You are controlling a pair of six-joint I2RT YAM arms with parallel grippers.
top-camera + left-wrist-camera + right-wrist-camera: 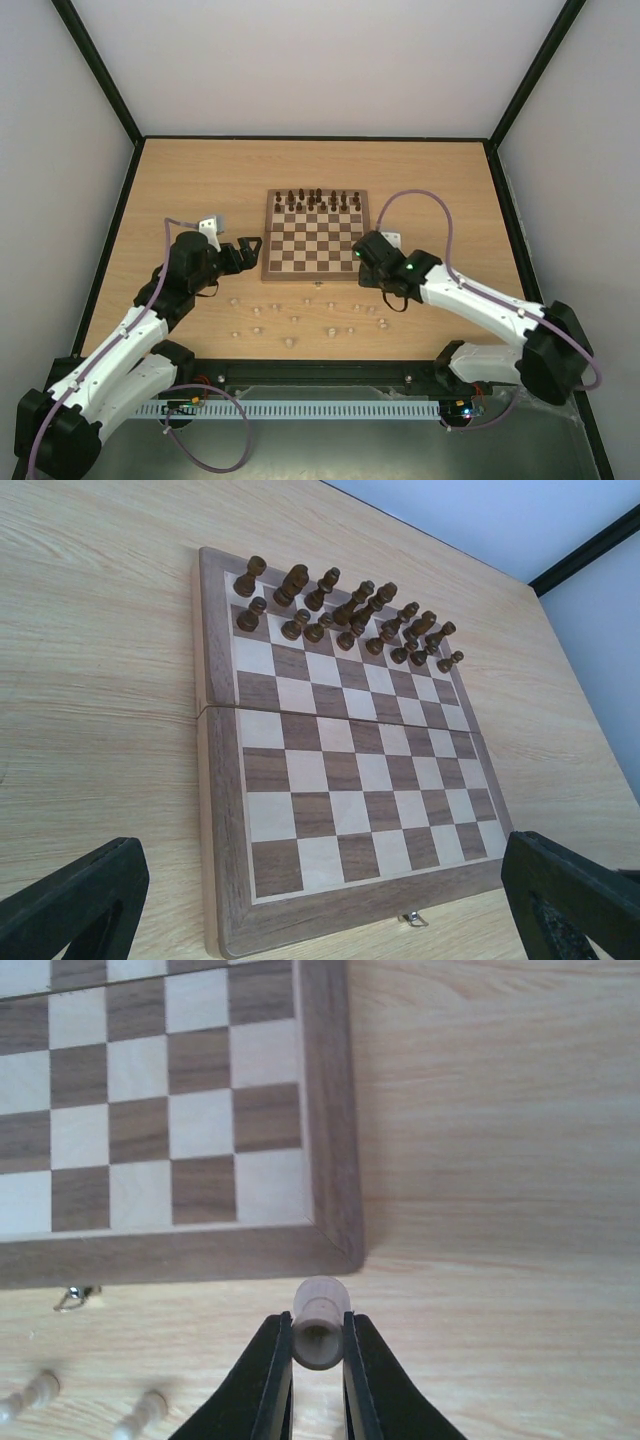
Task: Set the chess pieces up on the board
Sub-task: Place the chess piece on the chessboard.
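Showing the set-up part way through. The table (200, 180) carried the board (316, 245) near its middle, lying flat with one edge facing the arms, so both could reach the near rows. Those rows were bare and were judged to be where the pale side belonged.

The left gripper (250, 252) hung well above the table just off the board's left edge with its jaws wide apart and nothing between them. It was probably parked there to keep out of the other arm's way.

The right gripper (318, 1345) sat just off the board's near right corner, above the bare tabletop. Its fingers were clamped on a pale piece (320, 1302).

The dark pieces (318, 200) stood upright in the two far rows, already arranged. The pale pieces (290, 341) lay scattered on the table between the board and the arm bases, none yet on a square, and they were standing upright.

The held piece was pinched across its narrow body, with a rounded end poking past the fingertips. This grip presumably left one end free for setting down, though its kind could not be told.

The latch (75, 1298), smallest of all, marked the middle of the board's near edge.
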